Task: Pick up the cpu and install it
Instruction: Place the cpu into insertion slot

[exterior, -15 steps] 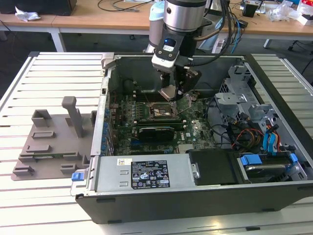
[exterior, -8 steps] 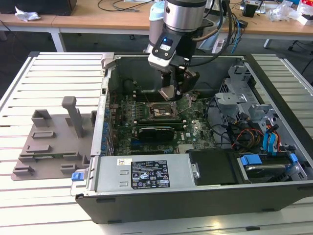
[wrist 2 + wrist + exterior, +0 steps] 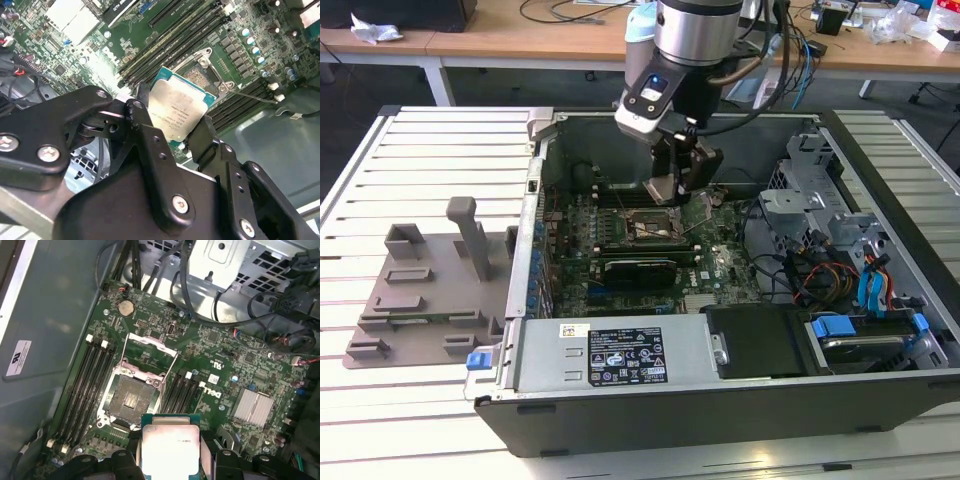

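Scene: open computer case (image 3: pixel 620 395) lying on a slatted table (image 3: pixel 420 140), with a robot arm reaching down into it.
Gripper: gripper (image 3: pixel 670 188) hanging inside the case, above the motherboard (image 3: pixel 215 352).
Fingers: two dark fingers (image 3: pixel 145 132) closed on the cpu (image 3: pixel 175 112), pressing two opposite edges.
Cpu: square chip with a silvery top plate and green rim, held flat between the fingertips, clear of the board and touching nothing but the fingers.
Socket: cpu socket (image 3: pixel 131 399) on the board, below and just beyond the fingertips, with its load frame (image 3: pixel 150 346) swung up and its contact field bare.
Step in hand: pick-up judged done; install under way, with the chip brought near the socket but not yet seated.
Next move calls for: by judgement, squaring the chip's edges with the socket's, centring it over the contact field, and lowering it level so no corner lands first.
Risk: tilt or offset likely to harm the fine contacts.
Exterior view: gives the height of the fingers over the board, and a grey fixture plate (image 3: pixel 420 290) outside the case, well apart from the fingers.
First wrist view: gives the whole socket, the open frame, memory slots (image 3: pixel 97 372) on either side of it, and a finned heatsink (image 3: pixel 255 407) farther off.
Second wrist view: gives the grip itself up close, with both fingers along the chip's edges and the socket partly hidden behind the chip.
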### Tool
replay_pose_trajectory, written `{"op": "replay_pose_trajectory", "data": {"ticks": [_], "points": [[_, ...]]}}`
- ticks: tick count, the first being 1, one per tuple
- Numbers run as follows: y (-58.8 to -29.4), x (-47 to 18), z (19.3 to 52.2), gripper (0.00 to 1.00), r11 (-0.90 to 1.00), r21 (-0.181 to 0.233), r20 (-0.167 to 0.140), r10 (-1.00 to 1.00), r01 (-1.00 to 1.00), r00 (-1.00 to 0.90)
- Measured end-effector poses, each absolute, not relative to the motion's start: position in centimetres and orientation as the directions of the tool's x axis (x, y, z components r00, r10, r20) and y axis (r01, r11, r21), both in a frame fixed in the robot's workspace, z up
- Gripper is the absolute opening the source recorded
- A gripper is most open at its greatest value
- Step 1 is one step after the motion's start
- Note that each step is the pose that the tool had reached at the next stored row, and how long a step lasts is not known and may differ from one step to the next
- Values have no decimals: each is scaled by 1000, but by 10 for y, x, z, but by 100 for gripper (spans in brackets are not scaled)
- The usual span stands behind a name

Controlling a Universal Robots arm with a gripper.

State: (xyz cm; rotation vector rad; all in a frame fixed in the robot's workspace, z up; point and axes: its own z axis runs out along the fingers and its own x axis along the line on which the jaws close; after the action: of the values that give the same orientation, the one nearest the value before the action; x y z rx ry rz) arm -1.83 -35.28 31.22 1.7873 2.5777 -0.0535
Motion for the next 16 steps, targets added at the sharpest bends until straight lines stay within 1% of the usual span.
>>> {"op": "replay_pose_trajectory", "data": {"ticks": [16], "points": [[-353, -18, 312, 55, 169, -26, -23, 985, 985, -170]]}}
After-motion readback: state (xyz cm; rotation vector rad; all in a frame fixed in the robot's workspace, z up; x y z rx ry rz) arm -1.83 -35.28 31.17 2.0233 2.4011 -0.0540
